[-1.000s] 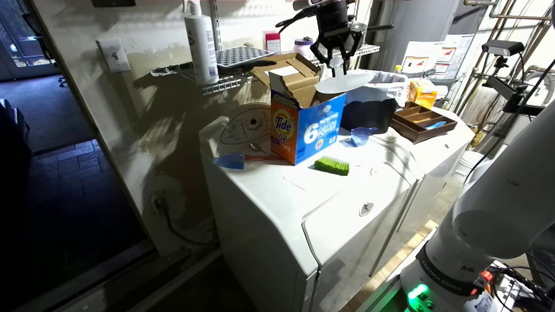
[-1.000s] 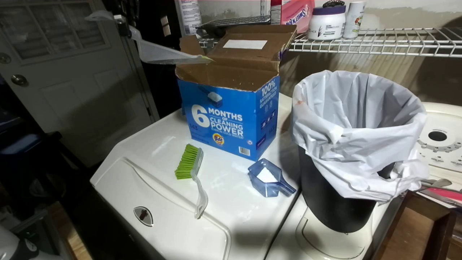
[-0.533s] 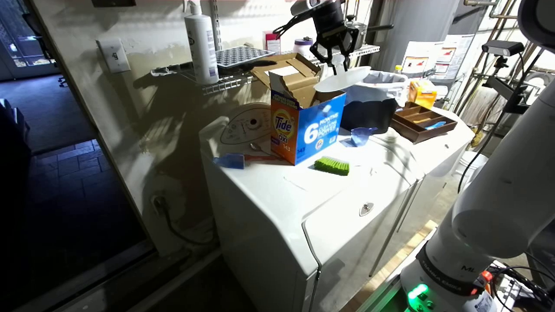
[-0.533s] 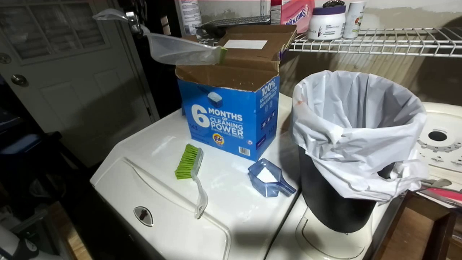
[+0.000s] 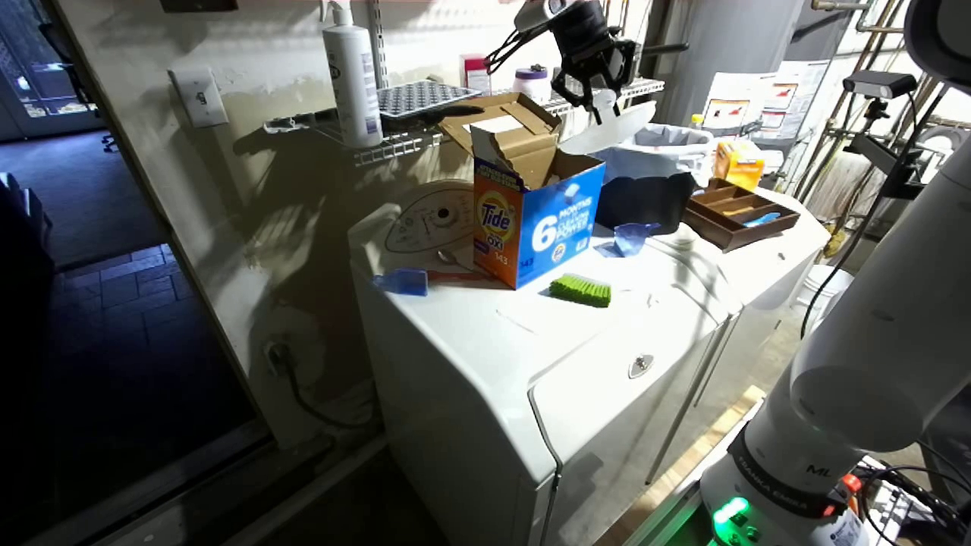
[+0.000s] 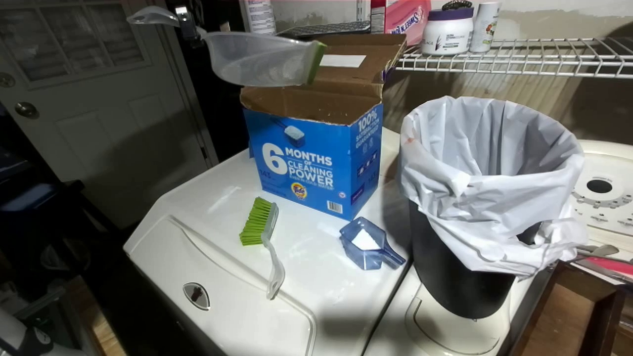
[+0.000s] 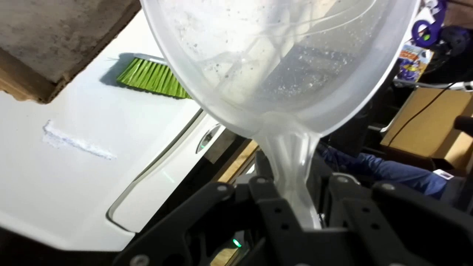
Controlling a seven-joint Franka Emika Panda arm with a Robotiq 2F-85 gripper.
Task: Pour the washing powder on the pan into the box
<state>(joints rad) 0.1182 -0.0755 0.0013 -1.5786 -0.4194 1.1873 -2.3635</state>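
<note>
The gripper (image 5: 606, 113) holds the tilted dustpan (image 6: 259, 60) by its handle (image 7: 288, 155), higher than the open Tide carton (image 6: 309, 155), which lies left of the dustpan in the wrist view.

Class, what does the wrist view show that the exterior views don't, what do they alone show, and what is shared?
Only the wrist view: the mottled grey surface inside the box, and a tan carton at right.
Only the exterior views: the white 6 on the box, the black bin and the purple-lidded jar.
Shared: the pan and tool, the box, the green brush.
</note>
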